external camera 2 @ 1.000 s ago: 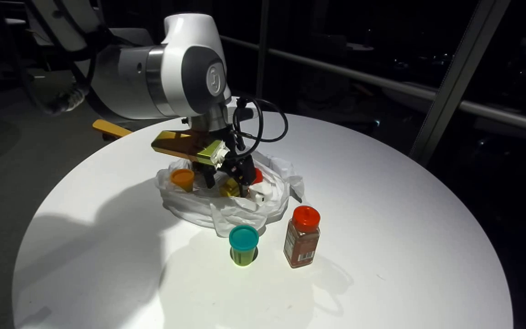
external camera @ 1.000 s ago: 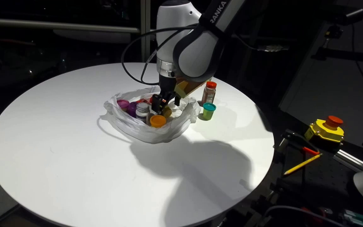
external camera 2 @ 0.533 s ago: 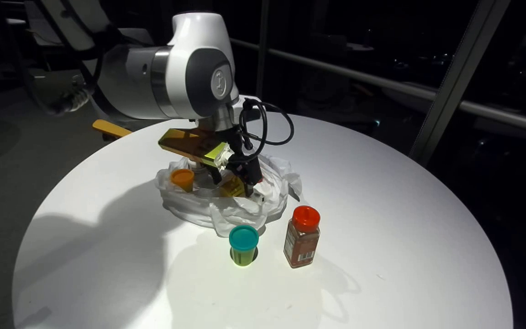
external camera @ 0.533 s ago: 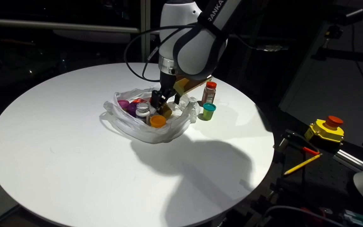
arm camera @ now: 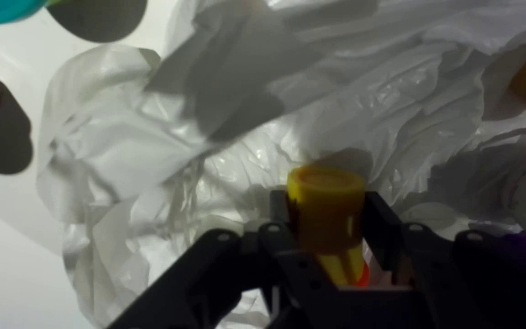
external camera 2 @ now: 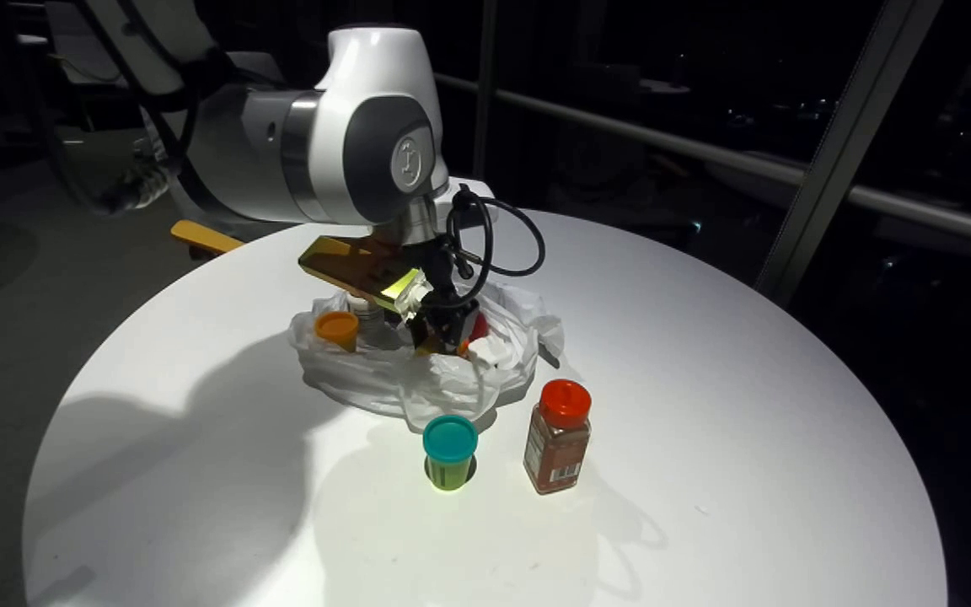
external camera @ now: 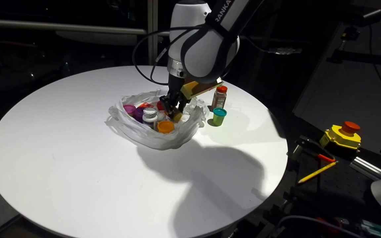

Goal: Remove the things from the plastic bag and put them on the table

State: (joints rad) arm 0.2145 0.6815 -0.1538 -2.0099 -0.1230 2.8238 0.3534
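Observation:
The white plastic bag (external camera: 164, 142) lies spread wide on the round table (external camera: 78, 185), its top gaping. My gripper (arm camera: 324, 208) reaches down into it and is shut on a yellow tub (arm camera: 331, 233), with one finger against each side. Whether the tub touches the bag's floor I cannot tell. Around it in the bag are an orange tub (external camera: 166, 127), a white bottle (external camera: 149, 119) with a silvery top, a purple thing (external camera: 139, 114), a magenta-lidded tub (external camera: 129, 109) and something red (external camera: 160, 105), partly hidden by the gripper.
Beside the bag stand a green tub with a teal lid (external camera 2: 450, 451) and a red-capped spice jar (external camera 2: 559, 438). Past the table's edge, a yellow box with a red button (external camera: 342, 137) and a pencil (external camera: 318, 172) lie on a dark surface.
The fingers have come together on the yellow tub, which has turned between them. The arm has shifted slightly to the right in both exterior views, and the bag's folds have moved a little.

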